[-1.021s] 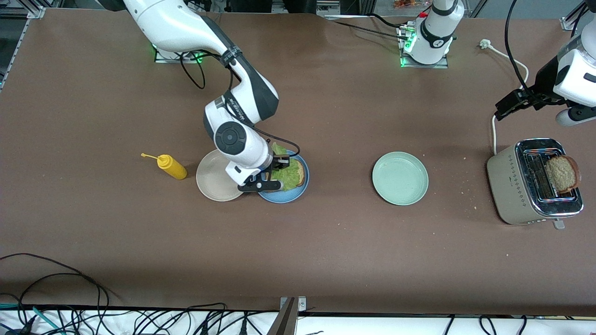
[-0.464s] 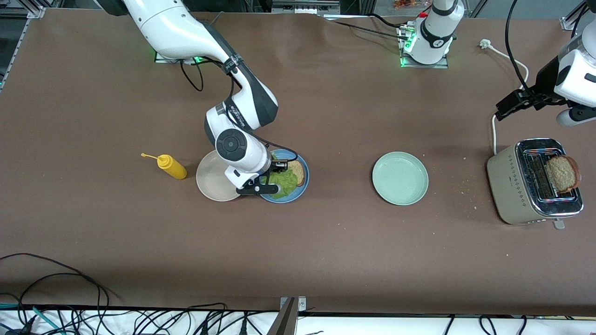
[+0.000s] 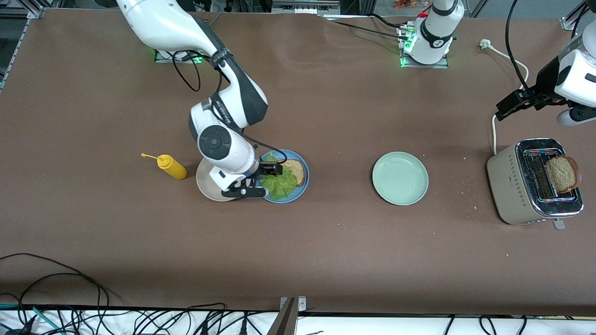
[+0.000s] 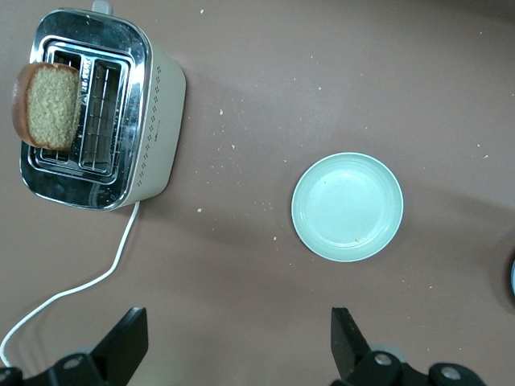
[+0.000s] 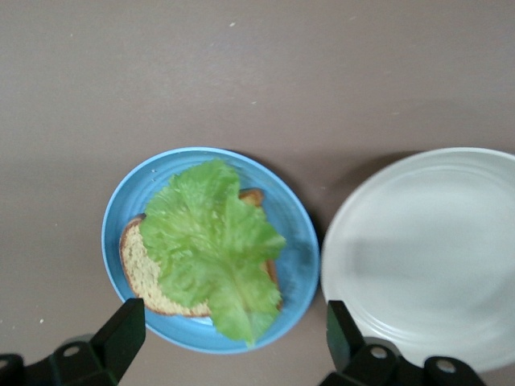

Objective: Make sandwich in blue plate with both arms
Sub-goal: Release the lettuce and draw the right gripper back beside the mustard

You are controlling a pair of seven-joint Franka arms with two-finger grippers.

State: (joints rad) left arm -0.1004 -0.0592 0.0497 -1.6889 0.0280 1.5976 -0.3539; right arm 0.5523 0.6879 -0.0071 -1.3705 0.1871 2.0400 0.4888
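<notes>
A brown table (image 3: pixel 326 242) carries everything. The right arm (image 3: pixel 219 107) bends down from its base, its right gripper (image 5: pixel 229 338) hanging with fingers spread just above the blue plate (image 3: pixel 301 182), where a lettuce leaf (image 5: pixel 216 245) lies on a bread slice (image 5: pixel 143 277); the beige plate (image 5: pixel 426 249) sits just beside. The left arm (image 3: pixel 570 77) waits raised, left gripper (image 4: pixel 237 354) spread over bare table near the toaster (image 4: pixel 161 121) with its bread slice (image 4: pixel 48 104) and the mint-green plate (image 4: pixel 348 207).
</notes>
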